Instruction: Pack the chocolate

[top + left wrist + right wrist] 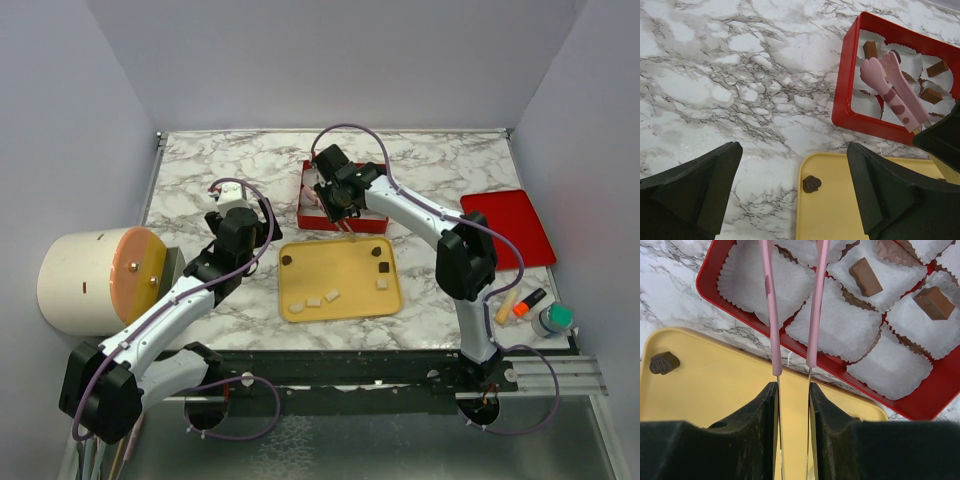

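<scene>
Over the red box (842, 100): right pincer (792, 390) narrowed onto the metal handles of the pink tongs (815, 300), whose tips hang above the white paper cups (830, 325).
Left pincer (792, 150): spread wide, gripping nothing, above the table (715, 75) beside a corner of the yellow tray (825, 220).
Chocolate (865, 276): several brown pieces sit in cups inside the box; a few dark ones lie on the tray.

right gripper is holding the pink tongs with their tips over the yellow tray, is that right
No. The right gripper does hold the pink plastic tongs, but their tips are over the red rectangular box lined with white paper cups, not the flat yellow tray. The left wrist view shows it.
</scene>
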`<action>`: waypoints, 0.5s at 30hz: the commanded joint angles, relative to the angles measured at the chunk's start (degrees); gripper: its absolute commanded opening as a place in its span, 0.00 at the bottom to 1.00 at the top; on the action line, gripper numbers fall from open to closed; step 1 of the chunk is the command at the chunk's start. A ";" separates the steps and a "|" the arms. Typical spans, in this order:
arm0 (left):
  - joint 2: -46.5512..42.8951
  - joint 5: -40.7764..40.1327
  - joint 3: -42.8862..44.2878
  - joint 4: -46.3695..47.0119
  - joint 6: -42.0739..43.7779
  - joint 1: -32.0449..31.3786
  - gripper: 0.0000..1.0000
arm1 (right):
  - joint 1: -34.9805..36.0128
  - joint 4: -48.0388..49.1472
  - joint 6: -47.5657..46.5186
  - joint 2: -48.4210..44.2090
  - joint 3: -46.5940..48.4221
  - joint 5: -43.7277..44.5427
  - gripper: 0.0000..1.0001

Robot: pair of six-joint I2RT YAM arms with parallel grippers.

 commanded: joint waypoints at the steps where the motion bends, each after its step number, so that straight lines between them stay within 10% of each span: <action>1: 0.04 0.55 -0.46 1.13 -0.62 0.42 0.98 | -0.08 1.31 0.10 0.62 -0.72 -1.11 0.31; 15: 0.27 0.74 -0.42 1.26 -0.62 0.42 0.98 | -0.34 1.30 0.19 1.06 -0.29 -1.11 0.37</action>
